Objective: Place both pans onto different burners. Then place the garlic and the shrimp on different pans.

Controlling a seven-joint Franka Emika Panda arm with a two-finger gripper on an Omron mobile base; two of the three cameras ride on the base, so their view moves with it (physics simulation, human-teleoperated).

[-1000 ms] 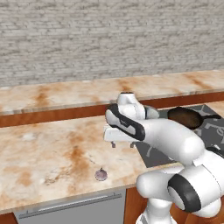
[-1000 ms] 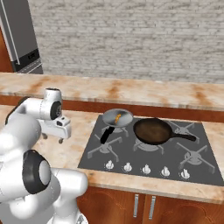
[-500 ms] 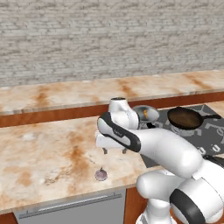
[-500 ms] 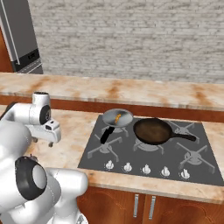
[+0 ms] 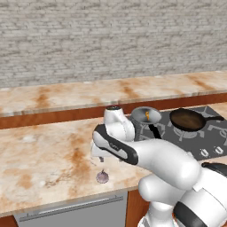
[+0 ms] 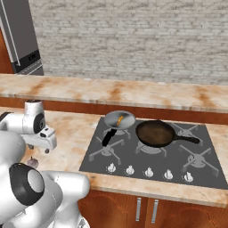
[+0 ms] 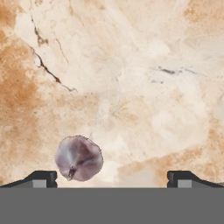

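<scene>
The small pale purplish-grey garlic bulb [image 7: 79, 158] lies on the orange-veined marble countertop [image 7: 131, 78], below the fingers and just inside the left finger tip [image 7: 41, 178] in hand view, not touching either; seen from the left base, the bulb [image 5: 102, 177] sits near the counter's front edge, just below the two-finger gripper [image 5: 103, 156]. Fingers spread wide apart, nothing between them but bare counter & the bulb off to one side. Well off to the far side of the fingers, on the dark grey cooktop [image 6: 147, 153]: silvery steel frying pan [image 6: 119, 120] w/ tiny orange shrimp [image 6: 120, 119] inside, beside it the dark brown-black frying pan [image 6: 155, 133], each on its own light grey grate
</scene>
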